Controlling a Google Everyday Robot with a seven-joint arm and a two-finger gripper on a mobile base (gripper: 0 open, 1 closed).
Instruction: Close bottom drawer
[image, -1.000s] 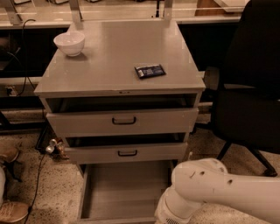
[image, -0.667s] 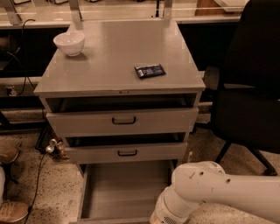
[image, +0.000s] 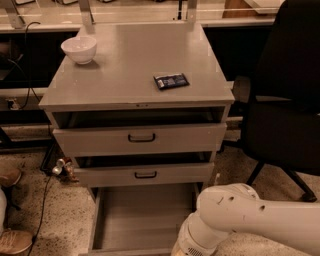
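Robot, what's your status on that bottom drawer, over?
Gripper out of view, below frame past the white arm. Bottom drawer pulled wide open. Arm overlaps its front corner.

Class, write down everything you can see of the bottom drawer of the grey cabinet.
The bottom drawer is a grey, metal-looking tray, pulled far out beneath the two upper drawers. Its visible bottom is bare; low side walls show. Its front runs along the picture's lower edge, handle unseen. The white arm covers its right front corner; the gripper is out of view.
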